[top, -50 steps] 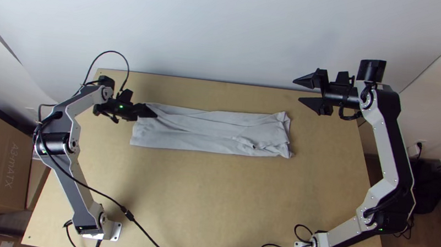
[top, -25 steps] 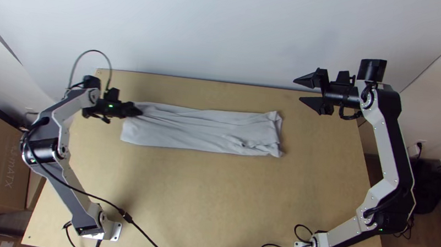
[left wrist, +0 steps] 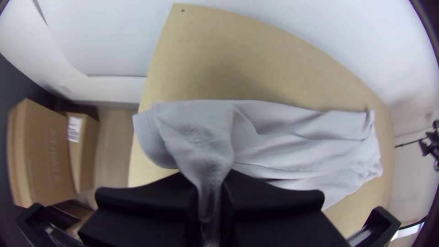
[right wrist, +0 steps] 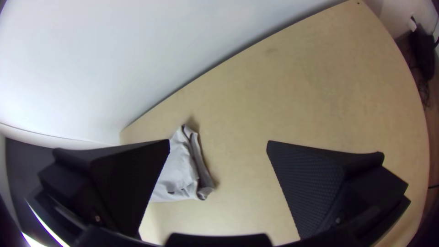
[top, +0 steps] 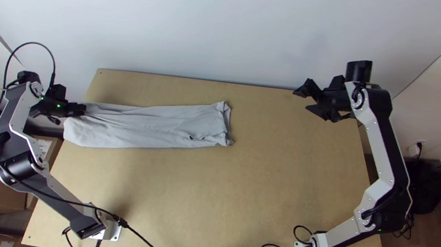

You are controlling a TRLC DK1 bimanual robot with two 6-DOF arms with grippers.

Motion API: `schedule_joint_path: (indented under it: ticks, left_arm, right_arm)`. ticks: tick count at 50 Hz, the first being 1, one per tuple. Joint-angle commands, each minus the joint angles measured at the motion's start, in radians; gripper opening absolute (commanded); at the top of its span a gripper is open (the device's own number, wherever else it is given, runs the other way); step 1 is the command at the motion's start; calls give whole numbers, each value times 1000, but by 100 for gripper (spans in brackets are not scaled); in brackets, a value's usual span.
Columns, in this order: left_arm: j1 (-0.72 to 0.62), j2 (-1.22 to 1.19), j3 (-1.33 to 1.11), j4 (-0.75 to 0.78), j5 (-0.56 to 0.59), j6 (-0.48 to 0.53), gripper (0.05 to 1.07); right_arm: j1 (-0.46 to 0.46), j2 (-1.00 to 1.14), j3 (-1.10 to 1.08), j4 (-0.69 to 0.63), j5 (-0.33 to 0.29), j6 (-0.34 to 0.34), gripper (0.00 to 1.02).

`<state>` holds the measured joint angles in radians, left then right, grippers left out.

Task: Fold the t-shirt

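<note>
1. Table (top: 212,194): near half is bare work area, avail. for later folds.
2. Shirt (top: 148,126): on L side of table, toward far half, in a long narrow strip running L-R. L end is at table's L edge; R end is rumpled.
3. L grip (left wrist: 210,185): closed on shirt's L end, approx. far-side corner; cloth is gathered betw. fingers and pulls up into creases.
4. Step in hand (est.): lengthwise folds appear done; strip is being pos'd/straightened prior to cross-fold.
5. Next move, L (est.): bring held end inboard, clear of table edge, then lay flat or fold over toward R end. Keep tension low; strip may skew.
6. R grip (right wrist: 218,144): open, empty, above far R part of table, well apart from shirt. If req'd, lower to R end and flatten.
</note>
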<state>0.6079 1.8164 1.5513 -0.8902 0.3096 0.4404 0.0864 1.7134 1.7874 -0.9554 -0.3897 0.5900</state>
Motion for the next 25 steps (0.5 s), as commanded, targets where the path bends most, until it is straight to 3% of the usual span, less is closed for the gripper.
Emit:
schedule_joint_path:
  ticks: [1,15,25]
  left_arm:
    - [-99,-123,10,-33,-116,43,7]
    - [-499,-220,18,-82,-451,-52,7]
    - [-698,-111,171,-204,-518,-212,7]
  right_arm:
    - [36,-21,-23,-34,74,-42,98]
    - [24,-84,-65,-68,176,-67,98]
    - [-31,-166,-135,-89,195,-81,98]
